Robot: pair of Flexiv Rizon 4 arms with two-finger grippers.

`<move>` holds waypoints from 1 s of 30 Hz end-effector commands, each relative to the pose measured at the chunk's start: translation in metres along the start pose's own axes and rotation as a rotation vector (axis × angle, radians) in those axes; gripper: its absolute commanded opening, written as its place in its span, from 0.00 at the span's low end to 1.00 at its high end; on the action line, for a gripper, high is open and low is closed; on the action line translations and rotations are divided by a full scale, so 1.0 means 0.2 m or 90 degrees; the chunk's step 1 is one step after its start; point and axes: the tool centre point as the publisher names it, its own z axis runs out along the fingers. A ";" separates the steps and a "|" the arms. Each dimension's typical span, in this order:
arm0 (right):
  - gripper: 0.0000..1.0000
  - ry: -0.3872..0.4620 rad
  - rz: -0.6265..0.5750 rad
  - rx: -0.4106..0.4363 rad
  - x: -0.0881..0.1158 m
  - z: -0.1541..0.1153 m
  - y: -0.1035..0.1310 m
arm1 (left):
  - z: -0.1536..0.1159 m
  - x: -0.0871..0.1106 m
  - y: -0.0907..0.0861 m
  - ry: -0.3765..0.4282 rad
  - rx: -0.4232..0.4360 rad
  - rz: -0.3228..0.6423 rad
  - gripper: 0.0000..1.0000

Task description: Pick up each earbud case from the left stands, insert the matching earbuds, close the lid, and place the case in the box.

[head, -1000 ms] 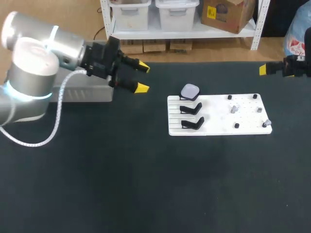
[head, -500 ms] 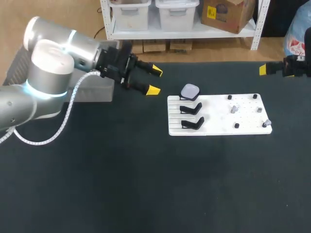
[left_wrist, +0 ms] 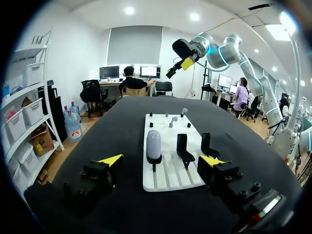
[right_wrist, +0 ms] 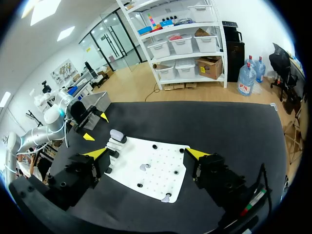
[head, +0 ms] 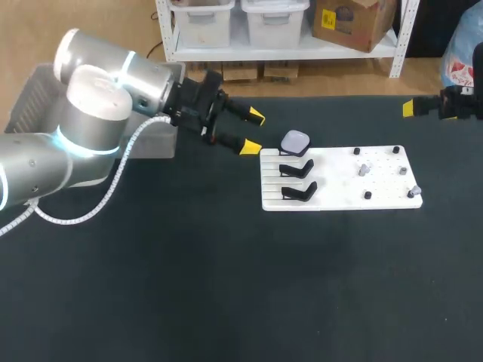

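Earbud case (head: 295, 141), pale lilac-grey, lid shut, sits on the rearmost of three black stands on the left part of the white board (head: 339, 188). The other two stands (head: 296, 167) (head: 299, 190) are bare, in a row just in front of it. On the right part of the board there are small grey earbuds (head: 364, 170) and a few black pegs (head: 367, 195), scattered and apart from each other; which earbud matches the case cannot be told. Left gripper (head: 253, 132) is near the board's rear left corner, close to the case but not touching it. Its fingers are spread wide with nothing between them. In the left wrist view the case (left_wrist: 153, 145) stands upright on its stand ahead of the gripper (left_wrist: 161, 160), roughly in line with the gap between the yellow tips. The grey box (head: 151, 145) lies behind the left arm at the table's left rear, well apart from the board. Right gripper (right_wrist: 147, 153) is at the table's far right rear edge, well apart from the board, fingers wide apart and holding nothing; the board (right_wrist: 161, 165) lies ahead of it. The table (head: 226, 286) is black.
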 end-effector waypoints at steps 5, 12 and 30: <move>1.00 0.000 0.000 0.000 0.00 0.00 0.00 | 0.06 0.00 -0.04 -0.002 -0.024 -0.012 0.77; 1.00 0.000 0.000 0.000 0.00 0.00 0.00 | 0.12 0.01 -0.03 -0.001 -0.018 -0.020 0.78; 1.00 0.000 0.000 0.000 0.00 0.00 0.00 | 0.23 0.00 0.06 0.037 -0.001 -0.016 0.80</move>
